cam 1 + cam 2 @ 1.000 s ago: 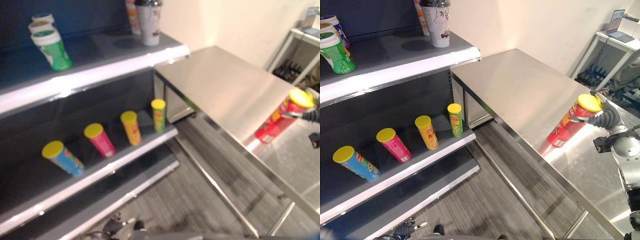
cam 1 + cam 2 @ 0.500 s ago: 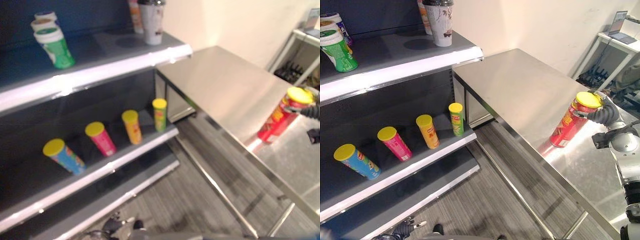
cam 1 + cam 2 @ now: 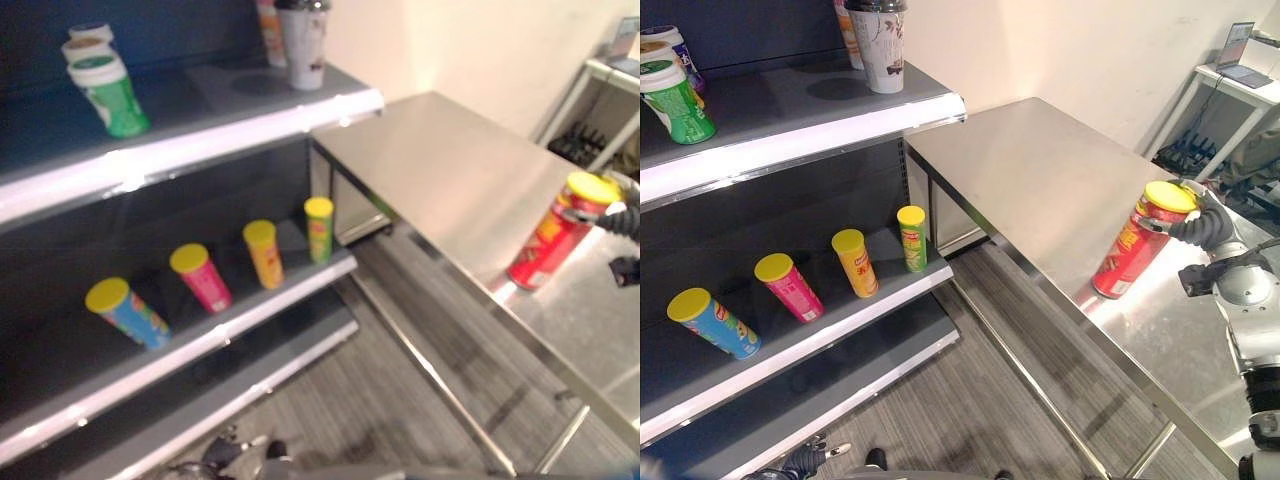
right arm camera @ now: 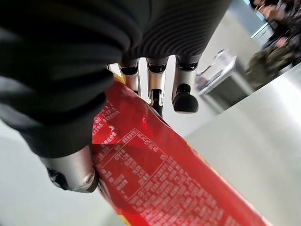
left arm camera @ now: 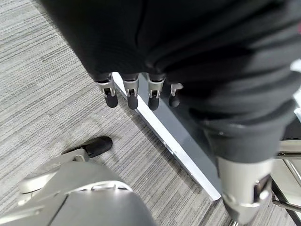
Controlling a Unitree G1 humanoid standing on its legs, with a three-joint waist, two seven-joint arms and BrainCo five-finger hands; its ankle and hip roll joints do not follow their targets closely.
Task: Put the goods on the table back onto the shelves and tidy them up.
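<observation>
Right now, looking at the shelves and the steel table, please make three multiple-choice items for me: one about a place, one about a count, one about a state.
1. Where does the red can stand?
A. on the top shelf
B. on the steel table
C. on the floor

2. How many yellow-lidded cans stand on the middle shelf?
A. two
B. four
C. six

3. What is the right robot hand doing?
A. gripping the red can
B. hanging free
C. pressing flat on the table

Answers:
1 B: the red can rests with its base on the steel table.
2 B: blue can, pink can, orange can and green can line the middle shelf.
3 A: the right robot hand has its fingers and thumb curled round the can's top.
</observation>
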